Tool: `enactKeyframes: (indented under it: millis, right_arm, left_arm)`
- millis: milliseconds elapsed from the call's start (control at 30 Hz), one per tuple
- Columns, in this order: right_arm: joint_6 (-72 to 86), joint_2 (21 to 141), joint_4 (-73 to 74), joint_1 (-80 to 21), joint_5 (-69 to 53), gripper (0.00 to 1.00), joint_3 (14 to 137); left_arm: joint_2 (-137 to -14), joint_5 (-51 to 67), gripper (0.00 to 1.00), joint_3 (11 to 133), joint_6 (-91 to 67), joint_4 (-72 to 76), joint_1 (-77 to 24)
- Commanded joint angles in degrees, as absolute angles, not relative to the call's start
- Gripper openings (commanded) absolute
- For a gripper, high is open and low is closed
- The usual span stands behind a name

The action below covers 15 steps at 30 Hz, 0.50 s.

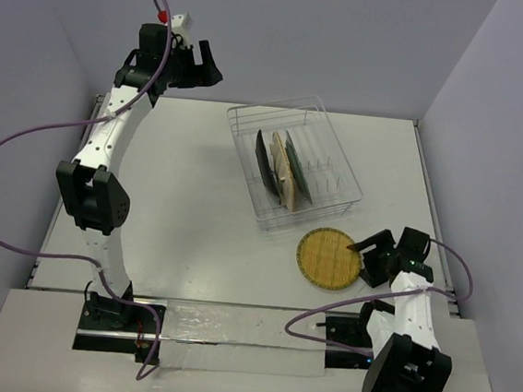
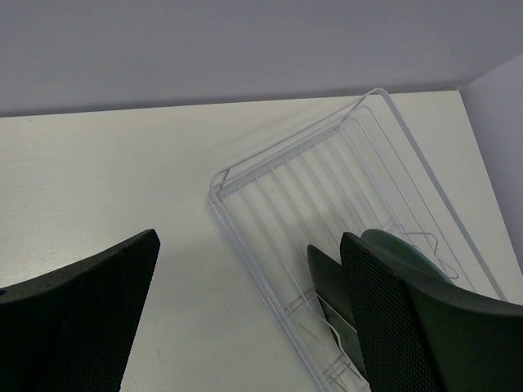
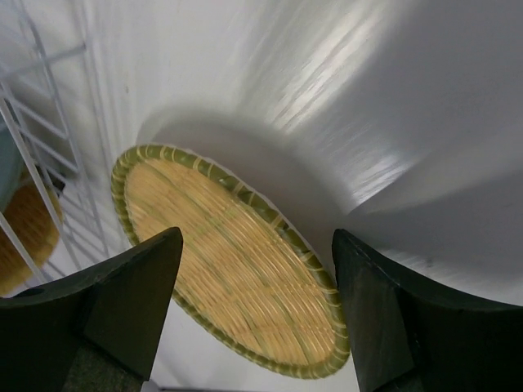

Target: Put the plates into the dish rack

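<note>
The white wire dish rack (image 1: 333, 145) stands at the table's back middle. Three plates stand upright between its tines: a black one (image 1: 264, 160), a tan woven one (image 1: 285, 172) and a green one (image 1: 298, 168). The round tan woven plate (image 1: 327, 257) lies flat on the table in front of the rack, and shows in the right wrist view (image 3: 237, 269). My right gripper (image 1: 363, 255) is open, just right of this plate, its fingers low over the plate's right part. My left gripper (image 1: 207, 68) is open and empty, high above the table's back left, left of the rack (image 2: 270, 204).
Grey walls close the back and both sides. A purple cable (image 1: 7, 148) loops off the left arm beyond the table's left edge. A glossy strip (image 1: 230, 327) runs between the arm bases at the near edge.
</note>
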State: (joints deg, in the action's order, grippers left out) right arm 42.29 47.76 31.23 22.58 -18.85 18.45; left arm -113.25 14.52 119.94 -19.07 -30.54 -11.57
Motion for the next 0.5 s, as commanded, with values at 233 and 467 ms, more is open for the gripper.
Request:
enactKeyframes:
  millis: [233,467]
  right_arm:
    - [41.22,53.53,36.12,15.03,-17.49,0.52,16.92]
    - [40.06,55.52,36.16,14.32,-17.75,0.24,17.71]
  left_arm:
    - [-112.71,11.86,0.99,120.45,-17.53,-28.39,-13.85]
    - [-109.73,10.75,0.99,116.63,-17.28,-27.01,-14.64]
